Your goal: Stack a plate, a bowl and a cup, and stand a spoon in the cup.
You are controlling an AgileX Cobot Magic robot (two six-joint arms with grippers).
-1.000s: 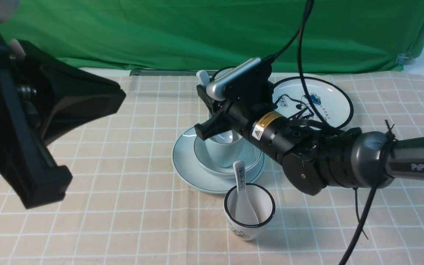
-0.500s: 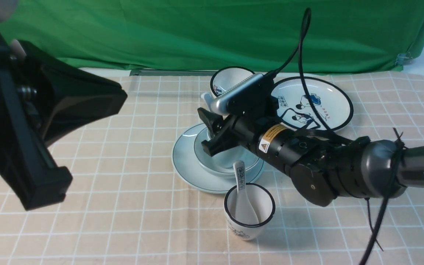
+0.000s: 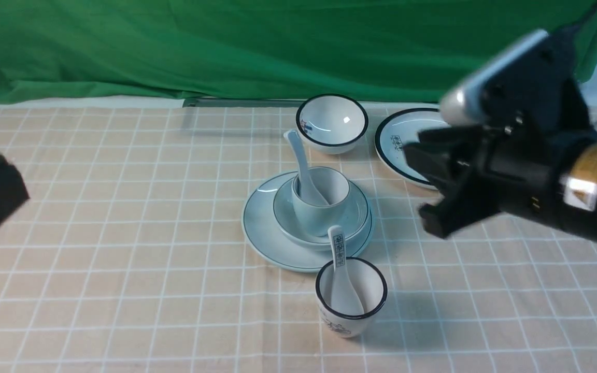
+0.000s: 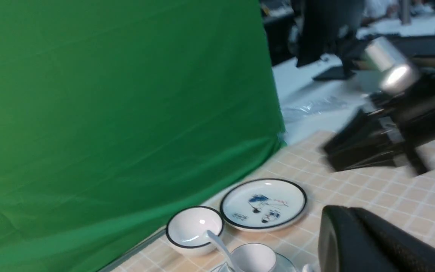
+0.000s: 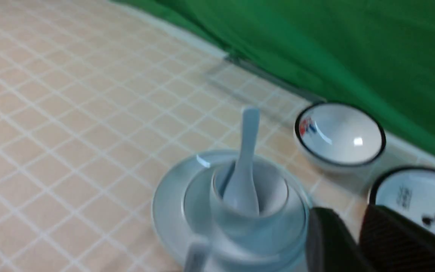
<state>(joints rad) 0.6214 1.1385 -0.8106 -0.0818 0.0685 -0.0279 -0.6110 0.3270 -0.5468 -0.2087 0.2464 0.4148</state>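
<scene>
The pale blue plate [image 3: 257, 220] lies mid-table with the wide bowl [image 3: 358, 215] on it and the plain cup [image 3: 329, 199] in the bowl. The plain spoon [image 3: 300, 160] stands in the cup, its handle leaning back-left. My right gripper [image 3: 416, 184] hangs blurred to the right of the stack, clear of it; the right wrist view shows this gripper [image 5: 349, 215] with only a slim gap at the tips and nothing in it. My left gripper [image 3: 16, 186] is a dark blur at the far left; in its wrist view the left gripper [image 4: 347, 209] is shut and empty.
A black-rimmed cup [image 3: 350, 305] holding a marked white spoon [image 3: 337, 248] stands just in front of the stack. A black-rimmed bowl [image 3: 332, 122] and a cartoon plate [image 3: 394, 150] sit behind, near the green backdrop [image 3: 278, 46].
My right gripper let go of the plain spoon, which now stands in the cup, and pulled away to the right. The left arm moved sideways toward the left edge.
</scene>
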